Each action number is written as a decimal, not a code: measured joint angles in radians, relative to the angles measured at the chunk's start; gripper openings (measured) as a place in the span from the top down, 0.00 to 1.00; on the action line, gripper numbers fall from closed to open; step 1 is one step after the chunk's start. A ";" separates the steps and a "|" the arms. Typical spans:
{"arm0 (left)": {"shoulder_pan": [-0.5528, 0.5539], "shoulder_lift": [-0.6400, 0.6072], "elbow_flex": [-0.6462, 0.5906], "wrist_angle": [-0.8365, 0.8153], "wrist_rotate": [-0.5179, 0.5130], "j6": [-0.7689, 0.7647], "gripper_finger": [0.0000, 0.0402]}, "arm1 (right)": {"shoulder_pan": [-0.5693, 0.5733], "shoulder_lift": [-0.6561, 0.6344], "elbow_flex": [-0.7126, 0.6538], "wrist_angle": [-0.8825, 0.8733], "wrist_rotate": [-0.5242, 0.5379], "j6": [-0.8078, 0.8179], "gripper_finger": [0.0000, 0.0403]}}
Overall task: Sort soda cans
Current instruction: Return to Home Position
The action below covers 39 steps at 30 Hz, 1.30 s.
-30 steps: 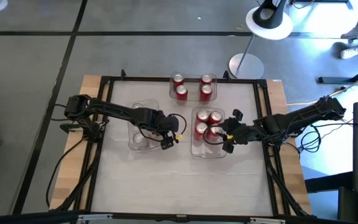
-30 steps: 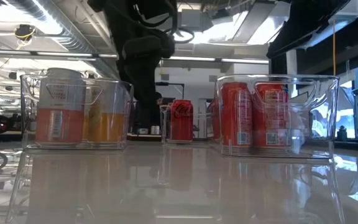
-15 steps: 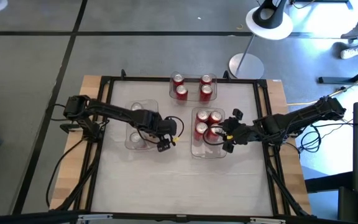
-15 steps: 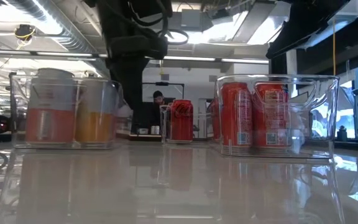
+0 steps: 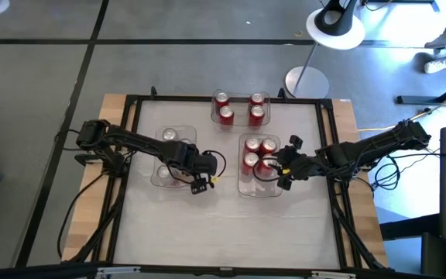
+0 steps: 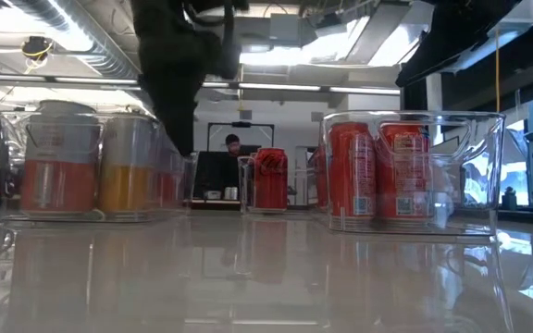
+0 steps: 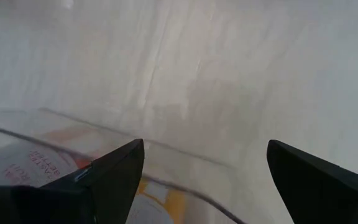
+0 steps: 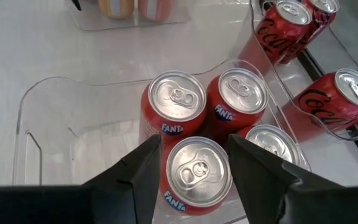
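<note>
Right gripper (image 8: 194, 146) jaws released, held above four red cans (image 8: 178, 96) in right bin (image 8: 42, 99); left gripper (image 7: 204, 149) jaws spread, empty, at left bin (image 6: 3, 139) edge.

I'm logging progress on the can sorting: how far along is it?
Done, it seems: red cans sit in the right bin and the far bin, pale cans stand in the left bin, none outside a bin. In hand: the left claw, open and empty, hangs by the left bin; the right claw hovers over the right bin. Left: probably only parking both.
</note>
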 joint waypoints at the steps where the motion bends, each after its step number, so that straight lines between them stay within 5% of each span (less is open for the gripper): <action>1: -0.002 -0.014 0.000 0.009 0.002 -0.004 0.19 | 0.000 0.000 0.000 0.001 0.001 -0.003 0.54; 8: 0.026 -0.151 0.000 0.174 -0.036 0.032 0.19 | -0.050 -0.005 0.063 -0.003 0.045 -0.008 0.54; 16: 0.138 -0.232 0.001 0.219 -0.139 0.096 0.19 | -0.340 -0.006 0.130 -0.046 0.000 -0.173 0.54; 21: 0.175 -0.232 -0.009 0.179 -0.141 0.120 0.19 | -0.695 0.042 0.086 -0.057 -0.186 -0.351 0.62; 26: 0.160 -0.232 -0.022 0.175 -0.141 0.135 0.19 | -0.968 0.168 0.040 0.025 -0.408 -0.467 0.80; 31: 0.149 -0.232 -0.025 0.176 -0.139 0.146 0.19 | -1.094 0.321 0.034 0.093 -0.524 -0.630 0.98; 39: 0.153 -0.232 -0.025 0.177 -0.140 0.165 0.19 | -1.126 0.458 0.034 0.290 -0.645 -0.788 0.96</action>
